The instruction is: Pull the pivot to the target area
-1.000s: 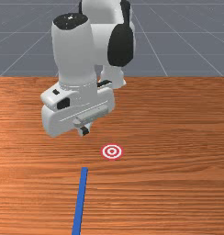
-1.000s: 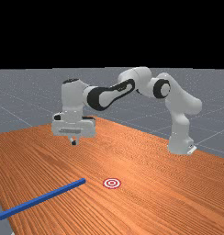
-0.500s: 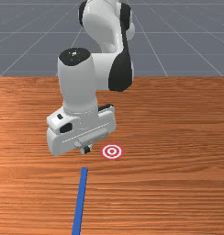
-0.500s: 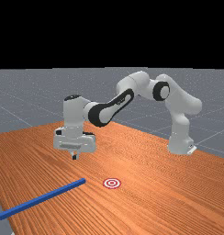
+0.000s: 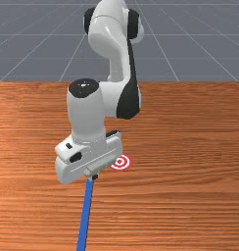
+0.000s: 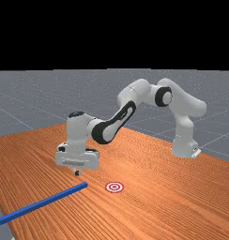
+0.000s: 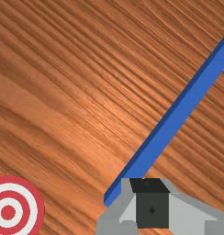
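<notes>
1. One pivot (image 5: 85, 215): a long, straight, square-edged bar, smooth and plain blue, with a darker blue side face. It lies flat on the table (image 5: 185, 201). In the front view it runs from below the gripper (image 6: 77, 173) down to the picture's bottom edge, leaning a little; in the far view it slants toward the table's edge at the far view's left.
2. One gripper, with two fingers of grey with dark, blocky tips. The fingers are pressed together with nothing between them. In the far view they hang above the wood, near the pivot's inner end and apart from it; in the wrist view they overlap part of that end.
3. One target (image 5: 120, 162): a flat round disc with three red parts (rim, ring and centre) and two white rings between them. It lies near the pivot's inner end, on the front view's right of it, the two apart. In the front view the hand hides part of its rim.
4. One table, orange-brown wood with dark, streaky grain.
5. One arm (image 6: 182, 101), rounded white links with black joint caps.
6. One grey floor (image 6: 22, 103) marked with thin pale lines.
</notes>
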Controlling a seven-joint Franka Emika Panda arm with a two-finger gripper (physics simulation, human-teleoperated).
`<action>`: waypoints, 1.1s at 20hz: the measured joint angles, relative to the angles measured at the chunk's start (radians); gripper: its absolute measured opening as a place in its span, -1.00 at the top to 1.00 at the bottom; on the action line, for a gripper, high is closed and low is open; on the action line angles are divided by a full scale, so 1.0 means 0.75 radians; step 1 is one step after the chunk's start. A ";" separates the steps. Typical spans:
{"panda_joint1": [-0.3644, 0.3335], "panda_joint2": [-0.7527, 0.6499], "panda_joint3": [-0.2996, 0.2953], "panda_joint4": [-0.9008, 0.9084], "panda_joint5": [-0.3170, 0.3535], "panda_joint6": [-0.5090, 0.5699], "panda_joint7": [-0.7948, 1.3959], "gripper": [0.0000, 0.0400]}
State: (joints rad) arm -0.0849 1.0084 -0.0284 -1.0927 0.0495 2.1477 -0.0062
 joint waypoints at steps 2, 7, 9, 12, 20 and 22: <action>-0.001 0.059 0.001 0.106 0.000 -0.042 0.003 1.00; 0.012 0.249 -0.025 0.462 -0.032 -0.236 0.036 1.00; 0.053 0.243 -0.088 0.444 -0.096 -0.224 0.092 -0.26; 0.031 0.249 -0.043 0.452 -0.051 -0.221 0.056 -0.83; 0.011 0.377 -0.015 0.584 -0.024 -0.242 0.033 -1.00; 0.013 0.427 -0.024 0.650 -0.016 -0.250 0.113 -1.00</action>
State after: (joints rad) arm -0.0752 1.3287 -0.0464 -0.6049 0.0376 1.9605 0.0785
